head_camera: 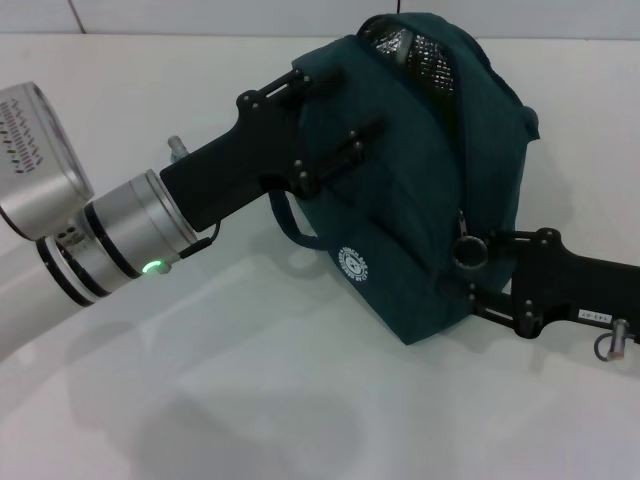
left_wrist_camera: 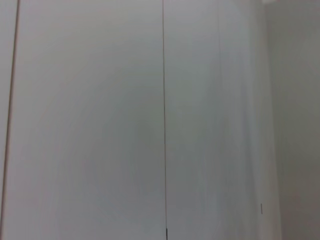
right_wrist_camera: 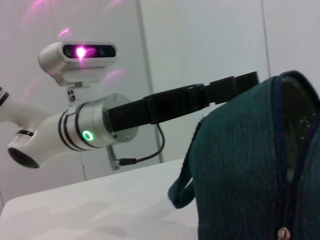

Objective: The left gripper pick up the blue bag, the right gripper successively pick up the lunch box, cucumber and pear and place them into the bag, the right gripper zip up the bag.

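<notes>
While the left gripper [head_camera: 335, 125] reaches in from the left and holds its open fingers at the upper edge of the blue bag [head_camera: 420, 190], the bag stands upright at the middle of the white table [head_camera: 250, 380], its top partly unzipped and showing silvery lining. At the bag's near right side, the right gripper [head_camera: 478, 272] rests right beside the zipper's metal ring pull [head_camera: 468, 250].

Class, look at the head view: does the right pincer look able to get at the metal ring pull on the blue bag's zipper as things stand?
Probably yes. The right pincer sits against the blue bag, right beside the ring pull, with nothing between them. The left pincer is open at the bag's far side, away from the pull.
</notes>
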Robot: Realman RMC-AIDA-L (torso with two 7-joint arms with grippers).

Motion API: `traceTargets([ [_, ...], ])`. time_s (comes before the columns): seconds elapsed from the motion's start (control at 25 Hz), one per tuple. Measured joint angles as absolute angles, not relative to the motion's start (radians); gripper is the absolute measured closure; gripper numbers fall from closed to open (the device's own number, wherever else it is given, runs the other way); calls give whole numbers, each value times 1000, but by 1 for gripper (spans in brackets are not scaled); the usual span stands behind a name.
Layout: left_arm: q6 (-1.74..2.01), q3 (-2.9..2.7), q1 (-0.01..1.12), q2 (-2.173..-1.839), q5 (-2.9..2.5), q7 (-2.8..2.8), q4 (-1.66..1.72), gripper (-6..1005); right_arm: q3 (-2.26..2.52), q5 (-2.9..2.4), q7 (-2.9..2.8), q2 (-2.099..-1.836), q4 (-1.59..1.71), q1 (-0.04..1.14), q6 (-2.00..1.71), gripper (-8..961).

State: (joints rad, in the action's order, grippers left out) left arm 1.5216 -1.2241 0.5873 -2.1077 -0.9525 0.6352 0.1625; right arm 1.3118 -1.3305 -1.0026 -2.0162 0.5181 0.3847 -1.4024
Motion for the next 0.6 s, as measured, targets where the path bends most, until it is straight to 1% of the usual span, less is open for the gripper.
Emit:
traceTargets([
  [0.32, 1530, -1224, 583, -2108, -952, 623, 163, 363, 1335, -1327, -944, -2018, 514, 387, -1398, 685],
  [0.56, 1548, -1225, 580, -2108, -952, 623, 163, 364, 1412, -1216, -830, -2020, 491, 386, -1399, 697],
  [0.6, 1552, -1226, 579, -2108, -951, 623, 163, 365, 1429, -1193, -809, -2020, 489, 385, -1396, 729],
])
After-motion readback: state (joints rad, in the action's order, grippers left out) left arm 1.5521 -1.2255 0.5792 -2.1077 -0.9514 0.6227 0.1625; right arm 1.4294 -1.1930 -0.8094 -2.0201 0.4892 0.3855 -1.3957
